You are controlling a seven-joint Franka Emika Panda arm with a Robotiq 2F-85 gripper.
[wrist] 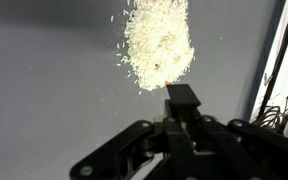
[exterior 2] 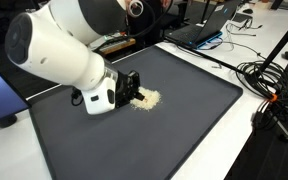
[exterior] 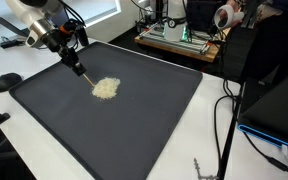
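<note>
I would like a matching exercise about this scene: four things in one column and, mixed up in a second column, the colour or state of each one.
Things:
1. gripper
2. grain pile
3. mat
4. cables

Descriptions:
a. dark grey, lying flat
b. pale, heaped on the mat
c. black, lying beside the mat, not on it
d. shut, close to the grain pile

Right pairs: 1-d, 2-b, 3-a, 4-c.
</note>
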